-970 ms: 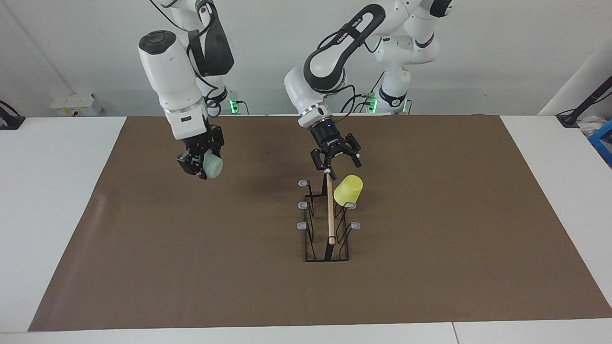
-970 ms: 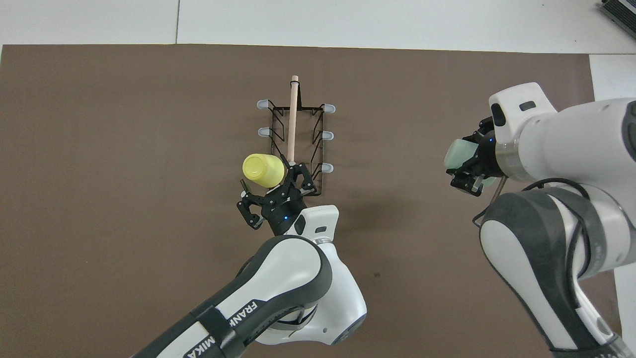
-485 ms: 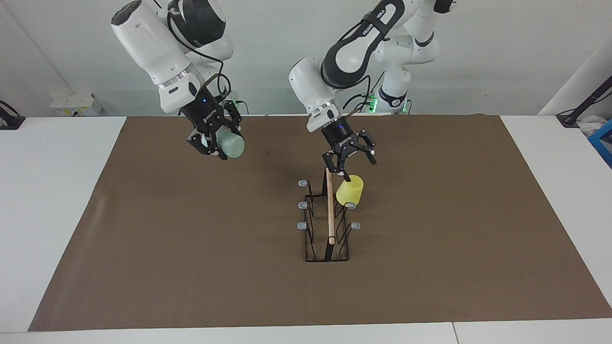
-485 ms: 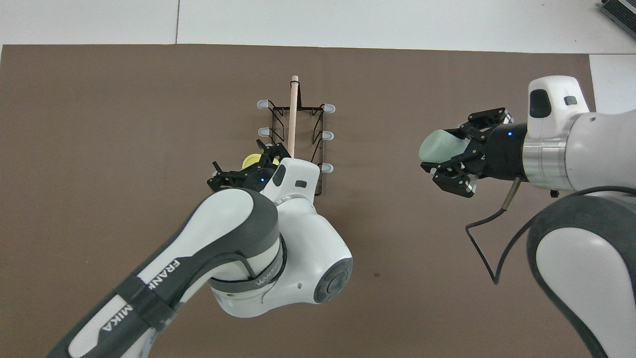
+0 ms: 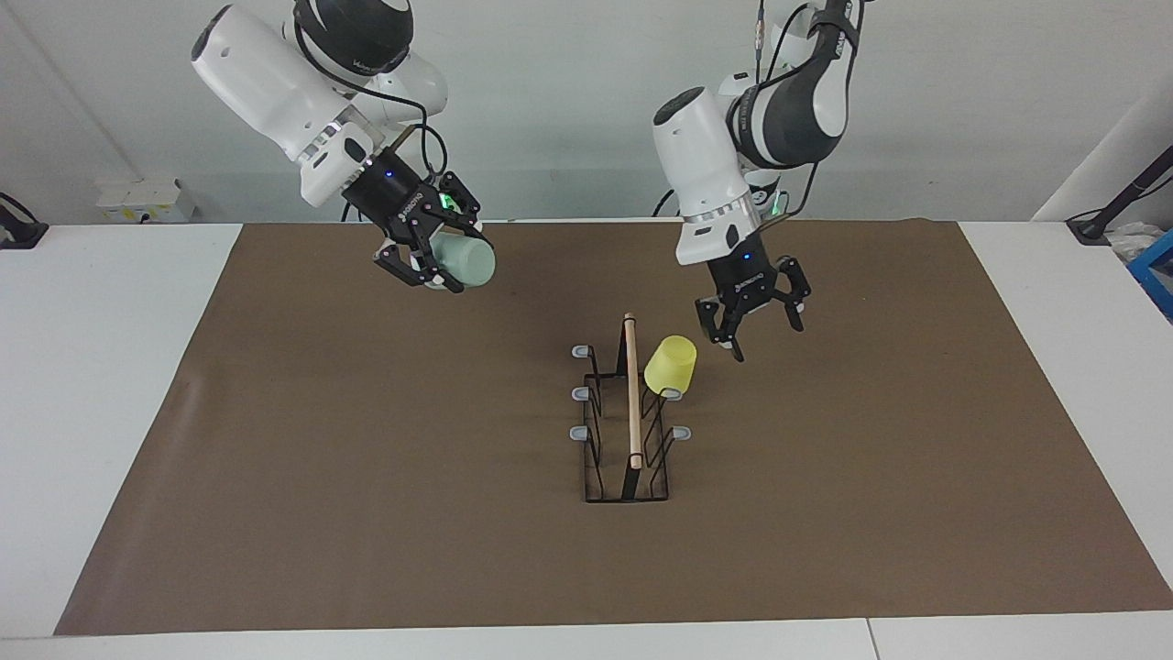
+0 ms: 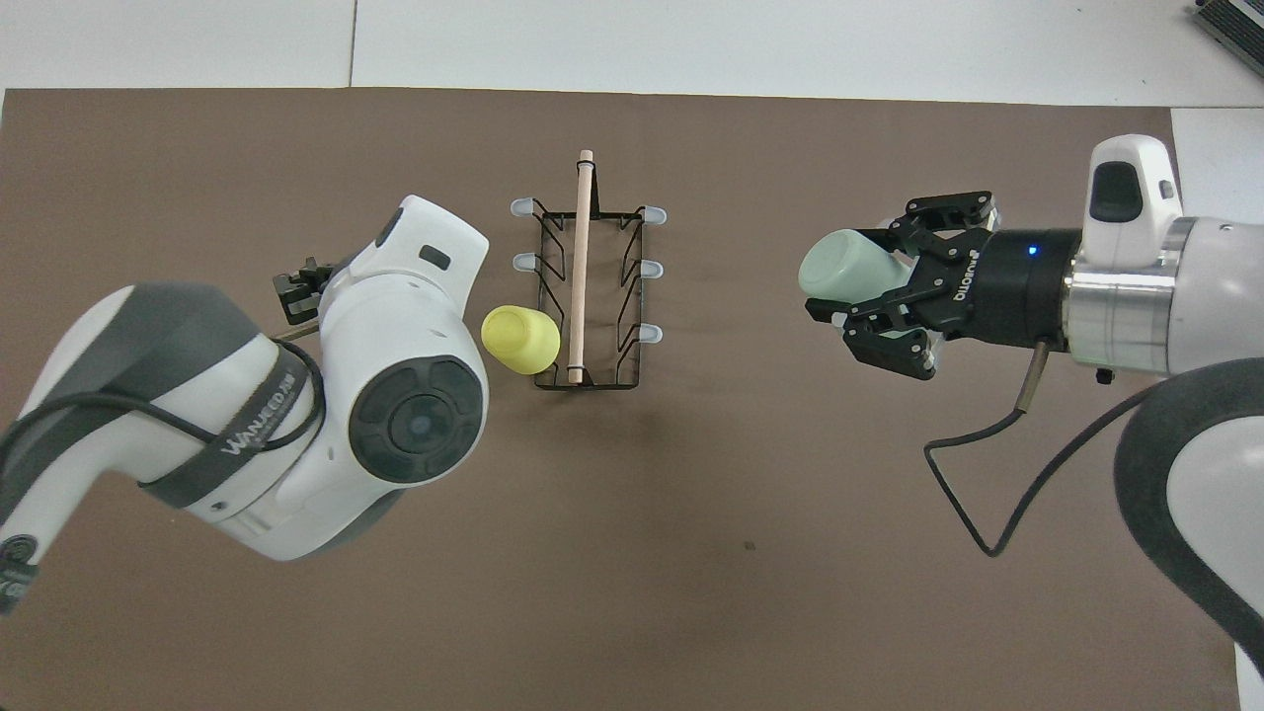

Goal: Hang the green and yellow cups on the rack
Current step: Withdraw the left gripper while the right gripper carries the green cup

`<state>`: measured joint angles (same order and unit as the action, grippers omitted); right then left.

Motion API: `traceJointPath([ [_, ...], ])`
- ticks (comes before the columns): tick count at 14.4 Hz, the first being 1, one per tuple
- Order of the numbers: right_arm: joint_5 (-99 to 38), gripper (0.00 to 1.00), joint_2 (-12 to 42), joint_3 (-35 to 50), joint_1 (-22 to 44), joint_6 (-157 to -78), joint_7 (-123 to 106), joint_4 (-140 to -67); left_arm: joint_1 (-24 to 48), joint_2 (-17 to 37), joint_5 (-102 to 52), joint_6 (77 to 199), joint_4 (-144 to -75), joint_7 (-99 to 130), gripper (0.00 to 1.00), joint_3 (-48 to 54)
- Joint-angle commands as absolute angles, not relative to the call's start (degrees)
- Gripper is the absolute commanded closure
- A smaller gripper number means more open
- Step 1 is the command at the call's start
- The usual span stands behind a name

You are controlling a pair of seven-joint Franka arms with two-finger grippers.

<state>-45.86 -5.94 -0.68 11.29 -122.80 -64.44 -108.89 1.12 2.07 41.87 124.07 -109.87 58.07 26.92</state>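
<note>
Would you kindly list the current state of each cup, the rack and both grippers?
yellow cup: hung upside down on a rack prong, toward the left arm's end.
green cup: held in the air, tilted sideways, over the mat.
rack: upright on the mat, five prongs free.
left gripper: open, empty, over the mat beside the yellow cup.
right gripper: shut on the green cup.

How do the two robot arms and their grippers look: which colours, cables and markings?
Both arms have glossy white shells with dark grey to black joint sections. Each ends in a silver ring and a black linkage gripper, the left gripper and the right gripper, each with a small blue light. A dark cable loops along each arm.
</note>
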Motion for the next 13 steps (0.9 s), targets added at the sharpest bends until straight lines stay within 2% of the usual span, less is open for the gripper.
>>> traceJointPath([
  [1, -50.0, 0.62, -6.7, -0.4, 10.9, -125.8, -67.8, -109.8, 1.7, -2.5, 30.8, 125.2, -111.4, 41.6, 0.00, 22.1],
  [4, -54.2, 0.62, -7.0, -0.4, 10.9, -125.9, -72.4, -110.4, 1.8, -4.0, 19.7, 125.1, -110.8, 24.1, 0.00, 15.8],
  [7, -66.0, 0.64, -9.7, -0.4, 11.5, -128.7, -79.5, -116.3, 2.4, -5.1, 10.6, 123.8, -109.4, 11.8, 0.00, 10.0],
  [10, -72.6, 0.64, -10.5, 0.0, 12.0, -131.5, -84.4, -119.4, 3.0, -3.9, 3.9, 116.6, -103.0, 2.0, 0.00, 5.6],
  [13, -85.5, 0.65, -10.0, 0.1, 16.0, -138.0, -94.0, -122.2, 4.5, -1.7, 1.5, 108.7, -96.3, -2.9, 0.00, 2.1],
])
